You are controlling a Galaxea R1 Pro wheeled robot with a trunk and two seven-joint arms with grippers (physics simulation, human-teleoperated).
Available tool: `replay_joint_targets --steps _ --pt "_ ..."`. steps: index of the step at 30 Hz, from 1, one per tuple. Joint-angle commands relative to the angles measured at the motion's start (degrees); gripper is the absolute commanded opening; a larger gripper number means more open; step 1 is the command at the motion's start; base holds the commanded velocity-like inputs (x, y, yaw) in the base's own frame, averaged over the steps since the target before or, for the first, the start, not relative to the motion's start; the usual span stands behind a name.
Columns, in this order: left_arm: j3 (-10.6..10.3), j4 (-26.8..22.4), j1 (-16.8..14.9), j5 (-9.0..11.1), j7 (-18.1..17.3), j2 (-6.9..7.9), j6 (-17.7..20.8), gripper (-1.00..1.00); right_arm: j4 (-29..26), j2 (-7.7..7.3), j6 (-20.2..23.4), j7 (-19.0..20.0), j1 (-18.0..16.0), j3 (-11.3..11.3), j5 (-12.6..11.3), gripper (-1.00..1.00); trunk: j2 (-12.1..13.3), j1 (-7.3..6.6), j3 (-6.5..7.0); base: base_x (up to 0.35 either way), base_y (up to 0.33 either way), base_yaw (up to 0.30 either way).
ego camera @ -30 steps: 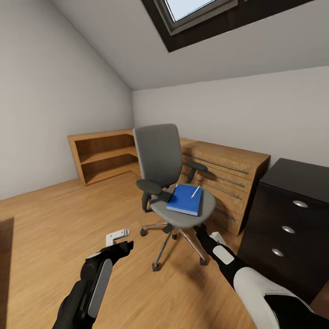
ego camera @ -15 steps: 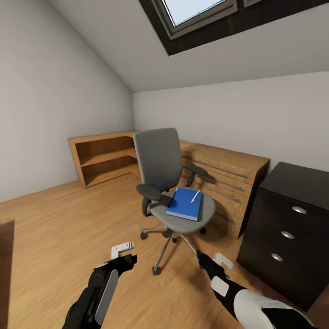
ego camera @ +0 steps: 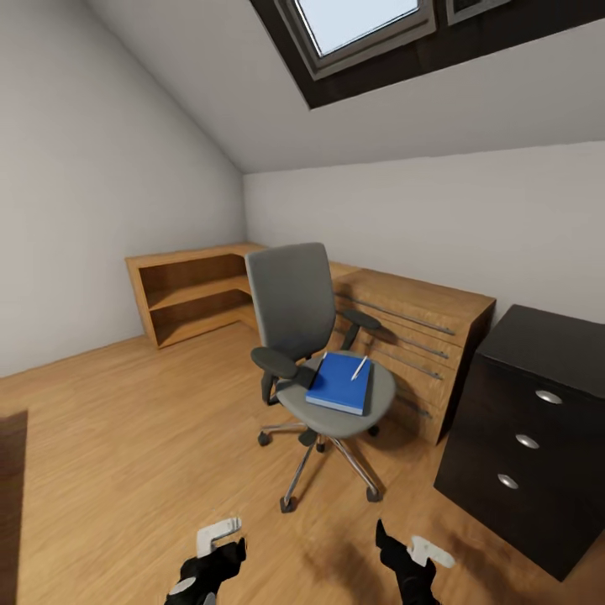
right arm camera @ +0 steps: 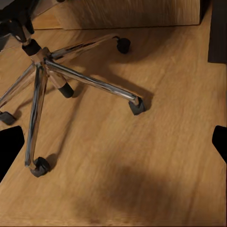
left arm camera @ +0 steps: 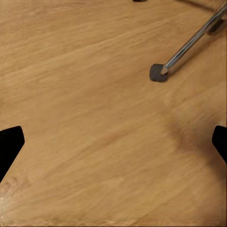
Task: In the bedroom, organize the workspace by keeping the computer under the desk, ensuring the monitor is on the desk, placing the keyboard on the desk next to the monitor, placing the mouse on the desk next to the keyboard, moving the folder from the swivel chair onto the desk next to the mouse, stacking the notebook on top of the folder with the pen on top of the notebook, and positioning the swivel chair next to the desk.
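The grey swivel chair [ego camera: 294, 302] stands mid-room on the wooden floor. On its seat lies a flat blue book-like item [ego camera: 339, 382]; whether it is the folder or the notebook I cannot tell. The thin white pen [ego camera: 360, 368] rests on top of it. The desk's black three-drawer unit [ego camera: 538, 420] stands to the right of the chair. My left gripper [ego camera: 220, 556] and right gripper [ego camera: 405, 555] hang low in front of the chair, both open and holding nothing. The left wrist view has the open left gripper [left arm camera: 113, 144] over the floor near a chair castor [left arm camera: 160, 72]. The right gripper [right arm camera: 113, 144] faces the chair's metal star base [right arm camera: 45, 64].
A light wooden dresser [ego camera: 420, 323] stands behind the chair against the far wall. An open wooden shelf unit [ego camera: 189, 290] fills the back left corner. The ceiling slopes down, with a skylight [ego camera: 361, 21]. Bare wooden floor [ego camera: 126, 437] stretches to the left.
Both arms have drawn back and down toward my body, so the grippers now sit at the picture's lower edge. The view has shifted a little. The chair and the items on it have not moved.
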Motion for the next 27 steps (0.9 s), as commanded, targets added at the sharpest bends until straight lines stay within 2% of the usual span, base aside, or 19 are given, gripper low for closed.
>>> replay_joint_targets --steps 1,2,4,5,7,8,13,19,20,27 --pt "-0.1 0.0 0.6 0.0 0.3 0.0 0.0 1.0 0.1 0.02 -0.3 0.6 0.3 -0.2 0.4 1.0 0.4 -0.24 0.13 0.0 0.0 0.0" --pt "-0.1 0.0 1.2 -0.6 0.4 -0.01 -0.3 1.0 0.1 0.03 -0.4 0.6 0.6 -0.2 1.2 1.0 0.8 -0.46 0.31 0.0 0.0 0.0" --pt "-0.1 0.2 3.4 -3.7 0.6 -0.01 -2.7 1.0 0.1 0.13 -0.7 0.4 1.4 -0.2 4.0 1.0 1.6 -0.89 0.67 0.0 0.0 0.0" --pt "0.0 1.5 5.1 -7.4 0.6 0.1 -9.8 1.0 0.1 0.2 -0.8 0.4 1.7 -0.2 5.7 1.0 2.0 -1.11 0.85 0.0 0.0 0.0" --pt "0.0 2.8 5.5 -8.2 0.6 0.15 -13.0 1.0 0.1 0.2 -0.9 0.4 1.8 -0.2 6.0 1.0 2.8 -1.55 1.21 0.0 0.0 0.0" --pt "0.1 4.3 5.7 -8.7 0.6 0.19 -15.8 1.0 0.1 0.2 -0.8 0.4 1.8 -0.2 6.2 1.0 3.2 -1.77 1.39 0.0 0.0 0.0" --pt "0.1 7.8 6.0 -9.7 0.9 0.21 -22.0 1.0 0.2 0.43 -0.8 0.4 1.9 -0.2 6.5 1.0 5.2 -2.87 2.29 0.0 0.0 0.0" --pt "0.1 8.4 6.0 -9.7 1.0 0.2 -22.7 1.0 0.2 0.94 -0.7 0.3 2.0 -0.2 6.5 1.0 7.6 -4.19 3.37 0.0 0.0 0.0" --pt "0.0 10.1 6.0 -9.7 1.2 0.19 -22.8 1.0 0.2 1.03 -0.8 0.2 2.0 -0.2 6.6 1.0 8.0 -4.41 3.57 0.0 0.0 -0.179" --pt "0.1 10.3 6.0 -9.7 1.3 0.2 -22.7 1.0 0.2 0.81 -0.8 0.2 2.3 -0.2 6.6 1.0 10.8 -5.95 4.94 0.0 0.0 -0.247"
